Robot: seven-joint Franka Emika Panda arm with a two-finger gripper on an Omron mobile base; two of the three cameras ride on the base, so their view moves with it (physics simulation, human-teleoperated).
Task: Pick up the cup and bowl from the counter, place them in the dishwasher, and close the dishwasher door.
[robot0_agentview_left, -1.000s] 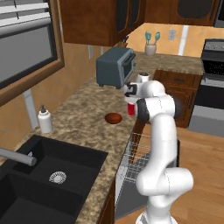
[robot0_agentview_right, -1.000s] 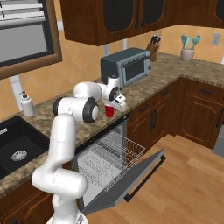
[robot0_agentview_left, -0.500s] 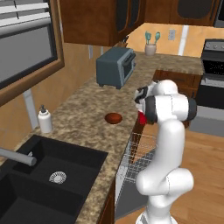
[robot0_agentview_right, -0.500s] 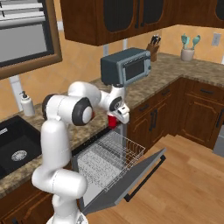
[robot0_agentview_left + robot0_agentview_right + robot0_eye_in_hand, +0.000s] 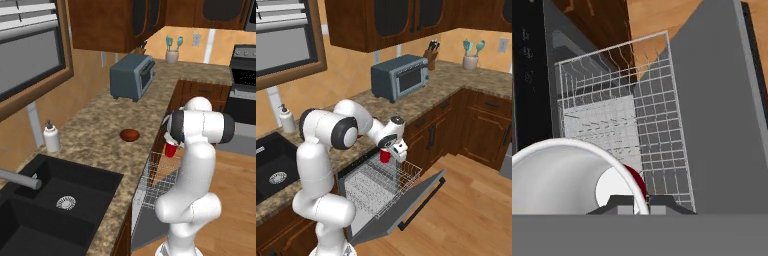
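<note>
Cup (image 5: 385, 156) hanging upright in gripper (image 5: 390, 149), fingers pinching its rim, above wire rack (image 5: 381, 176) pulled out over dishwasher door (image 5: 406, 202), near rack's counter-side edge. You are carrying it well; be lowering straight down, keeping cup level, aiming at open grid cell away from rack's raised rim. Be releasing only once base is touching wire. Bowl (image 5: 129, 135) is waiting on counter (image 5: 95, 145), near its front edge, short of toaster oven (image 5: 131, 76).

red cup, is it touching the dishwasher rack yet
Apart. In the right base view the red cup, pinched in the gripper, hangs above the wire rack with open space beneath it.
</note>
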